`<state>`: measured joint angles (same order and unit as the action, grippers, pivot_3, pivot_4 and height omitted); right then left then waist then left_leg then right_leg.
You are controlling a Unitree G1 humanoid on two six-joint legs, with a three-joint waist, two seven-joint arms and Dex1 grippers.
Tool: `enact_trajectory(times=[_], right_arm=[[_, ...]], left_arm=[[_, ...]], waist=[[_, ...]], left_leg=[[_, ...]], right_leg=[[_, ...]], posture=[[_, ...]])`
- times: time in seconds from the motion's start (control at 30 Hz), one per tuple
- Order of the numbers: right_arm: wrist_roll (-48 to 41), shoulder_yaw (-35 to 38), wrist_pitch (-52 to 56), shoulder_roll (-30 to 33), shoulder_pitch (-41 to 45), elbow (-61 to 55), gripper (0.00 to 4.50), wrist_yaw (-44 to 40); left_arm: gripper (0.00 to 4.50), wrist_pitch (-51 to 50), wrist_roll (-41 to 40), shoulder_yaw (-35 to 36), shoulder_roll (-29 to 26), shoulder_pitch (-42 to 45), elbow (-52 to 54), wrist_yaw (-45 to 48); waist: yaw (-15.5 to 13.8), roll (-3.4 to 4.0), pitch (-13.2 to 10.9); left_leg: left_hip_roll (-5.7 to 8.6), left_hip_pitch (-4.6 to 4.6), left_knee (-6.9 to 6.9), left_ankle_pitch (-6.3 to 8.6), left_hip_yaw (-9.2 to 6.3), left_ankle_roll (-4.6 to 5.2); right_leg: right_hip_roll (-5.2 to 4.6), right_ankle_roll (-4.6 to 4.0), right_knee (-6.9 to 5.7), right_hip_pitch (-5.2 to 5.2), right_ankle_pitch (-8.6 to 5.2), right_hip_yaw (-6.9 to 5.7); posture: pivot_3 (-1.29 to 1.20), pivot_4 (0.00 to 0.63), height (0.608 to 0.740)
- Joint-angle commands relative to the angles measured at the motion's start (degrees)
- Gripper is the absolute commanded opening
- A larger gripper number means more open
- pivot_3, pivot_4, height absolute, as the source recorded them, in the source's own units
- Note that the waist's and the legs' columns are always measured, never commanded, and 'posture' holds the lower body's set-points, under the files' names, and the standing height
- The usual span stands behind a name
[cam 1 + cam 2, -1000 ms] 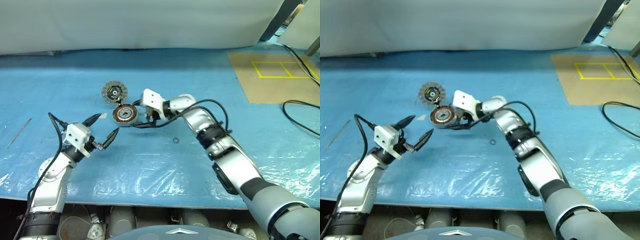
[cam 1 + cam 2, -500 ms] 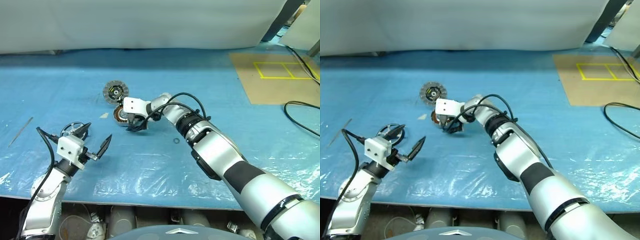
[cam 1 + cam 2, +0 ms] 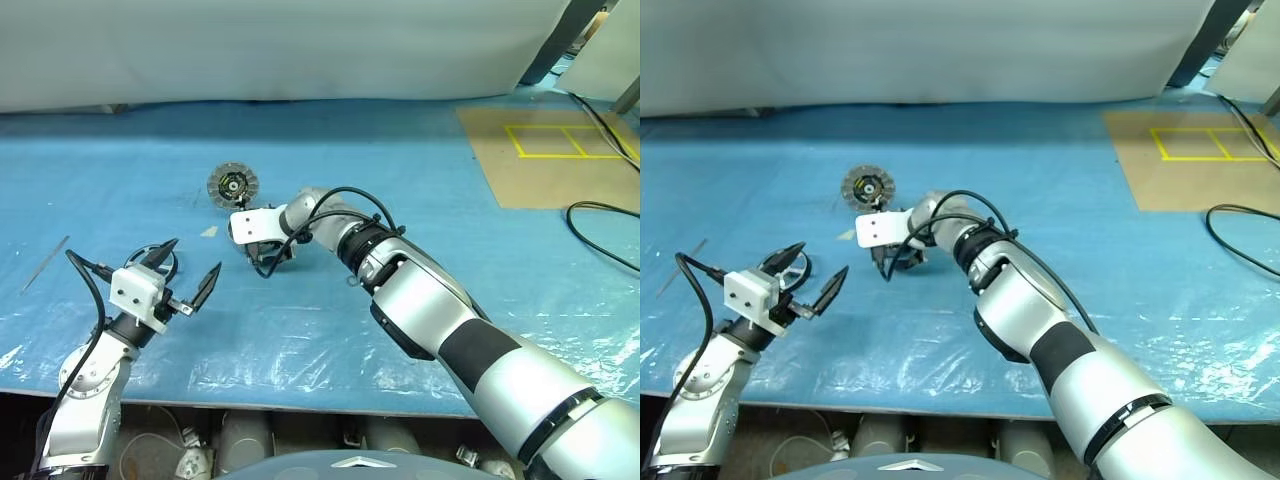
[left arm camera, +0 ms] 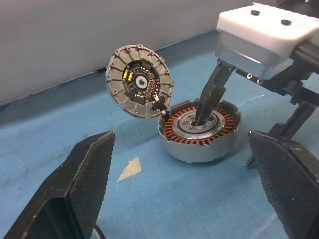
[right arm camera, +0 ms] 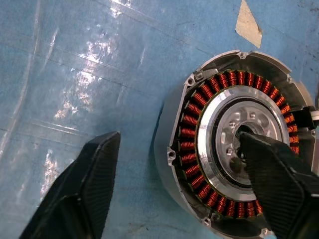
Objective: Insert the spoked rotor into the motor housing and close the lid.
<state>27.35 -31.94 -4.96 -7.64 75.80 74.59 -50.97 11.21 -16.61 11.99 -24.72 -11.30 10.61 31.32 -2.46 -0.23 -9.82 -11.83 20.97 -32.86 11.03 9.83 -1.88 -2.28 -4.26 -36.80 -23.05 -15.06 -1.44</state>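
The motor housing point(image 4: 199, 130) sits on the blue sheet with its copper windings facing up. My right gripper point(image 5: 178, 137) points down over it and is open. One of its fingers point(image 5: 279, 179) is in the centre bore; the other point(image 5: 84, 189) is outside the wall and apart from it. The lid point(image 3: 231, 184) stands tilted against the housing's far side, its segmented face showing. The spoked rotor point(image 3: 170, 268) lies flat at the near left, partly hidden behind my left gripper point(image 3: 196, 256). That gripper is open and empty, aimed toward the housing.
A small black ring point(image 3: 352, 281) lies right of the housing, and a pale scrap point(image 3: 209, 231) lies left of it. A thin rod point(image 3: 45, 265) rests at the far left. A brown board with yellow tape point(image 3: 540, 150) and a black cable point(image 3: 600, 235) are at the right.
My right gripper has swung down and left over the housing, and one finger now stands in its centre. Its jaws have narrowed a little. The head view has hardly shifted.
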Motion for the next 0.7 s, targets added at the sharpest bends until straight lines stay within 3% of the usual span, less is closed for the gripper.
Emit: enact_trajectory(times=[0.03, 0.13, 0.27, 0.4, 0.57, 0.7], right_arm=[[2.82, -1.83, 0.99, -0.70, -0.89, 2.43, 2.82, -0.87], [3.37, -1.92, 0.77, -1.01, -0.88, 2.16, 1.98, -0.15], [0.94, 0.67, 1.04, -0.72, -1.17, 0.71, 1.98, -3.99], [-0.77, 1.32, 0.99, 2.20, -3.75, -4.52, 1.98, -13.14], [-1.83, -1.33, 7.26, 7.64, -13.53, -24.08, 1.98, -23.22], [-1.32, -4.03, 16.32, 10.84, -23.03, -41.78, 1.98, -25.97]], left_arm=[[4.50, 0.26, -0.12, 0.65, -0.63, 0.29, 0.29, 0.69], [4.50, 0.07, -0.28, 0.34, -0.86, 0.82, -0.49, 1.70], [4.50, -0.20, -0.46, 0.38, -1.21, 2.20, -1.32, 2.81], [4.50, -0.53, -0.88, 0.05, -1.38, 2.19, -1.27, 4.35], [4.50, -0.66, -0.85, -0.59, -1.04, 1.08, -1.53, 5.67], [4.50, -0.85, -1.23, -1.44, -0.63, -0.09, -0.96, 6.62]], waist=[[-0.02, 0.03, 0.01], [0.07, 0.04, 0.02], [0.07, 0.09, 0.01], [0.04, 0.07, 0.02], [-0.05, 0.01, 0.06], [-0.09, -0.08, 0.14]], left_leg=[[0.00, 0.00, 0.00, 0.00, 0.00, 0.00], [0.01, 0.01, 0.03, 0.00, 0.01, -0.01], [-0.01, 0.00, 0.04, 0.00, 0.01, -0.01], [0.00, 0.03, 0.03, 0.00, 0.00, -0.01], [0.01, 0.02, 0.08, 0.00, -0.01, 0.01], [0.01, -0.03, 0.13, 0.00, -0.02, 0.01]], right_leg=[[-0.01, 0.00, 0.01, 0.00, 0.00, 0.01], [0.00, 0.00, 0.03, -0.01, 0.00, 0.02], [0.02, 0.00, 0.00, -0.03, 0.00, 0.01], [0.01, 0.00, 0.03, -0.02, 0.00, 0.02], [0.01, 0.01, 0.03, -0.01, 0.01, 0.01], [0.02, 0.03, 0.06, 0.04, 0.01, 0.01]], posture=[[0.00, 0.150, 0.740], [0.00, 0.150, 0.740], [0.00, 0.150, 0.740], [0.00, 0.150, 0.740], [0.00, 0.150, 0.740], [0.00, 0.150, 0.740]])
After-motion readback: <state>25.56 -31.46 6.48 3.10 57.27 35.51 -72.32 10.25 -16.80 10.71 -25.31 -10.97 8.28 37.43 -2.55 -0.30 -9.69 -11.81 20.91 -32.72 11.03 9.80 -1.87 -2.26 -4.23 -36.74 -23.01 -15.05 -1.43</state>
